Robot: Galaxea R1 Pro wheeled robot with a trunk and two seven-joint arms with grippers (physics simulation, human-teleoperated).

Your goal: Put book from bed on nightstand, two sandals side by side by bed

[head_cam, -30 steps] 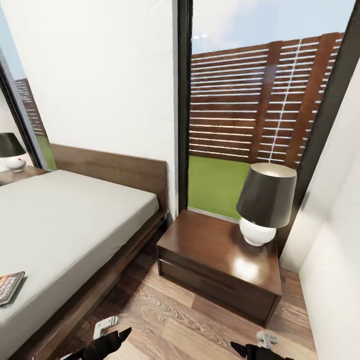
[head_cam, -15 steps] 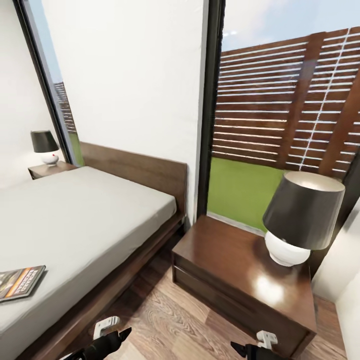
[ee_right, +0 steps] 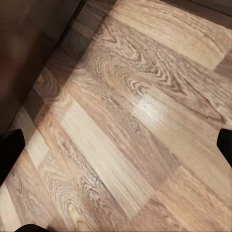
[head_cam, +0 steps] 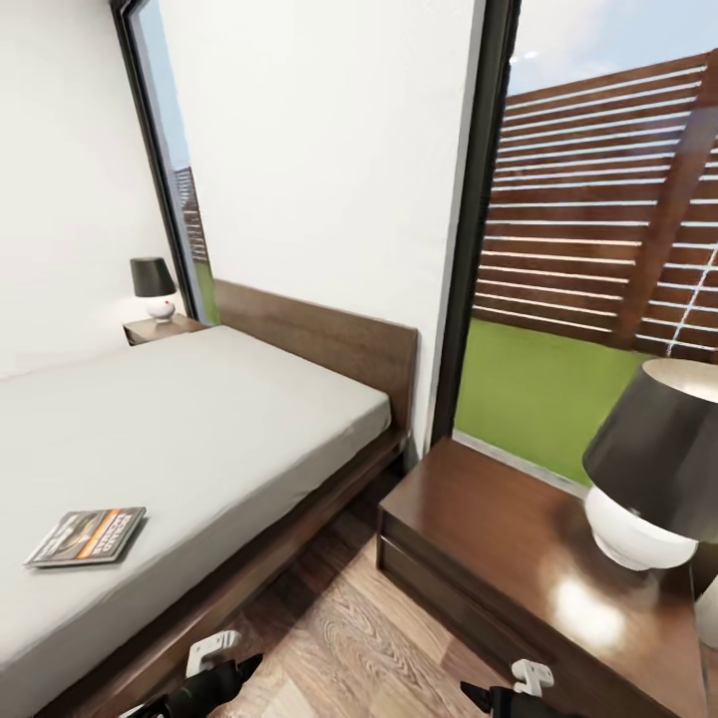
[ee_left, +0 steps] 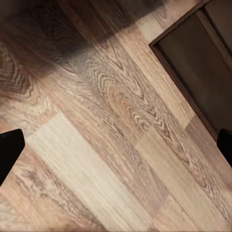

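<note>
The head camera has swung left: the book (head_cam: 87, 536) now lies fully visible on the bed (head_cam: 199, 419), the nightstand (head_cam: 519, 558) sits further right. Both pincers hang wide open, empty.

Lamp (head_cam: 653, 469) and nightstand (head_cam: 519, 553) cut by the right edge; book (head_cam: 88, 536) lettering too small.
</note>
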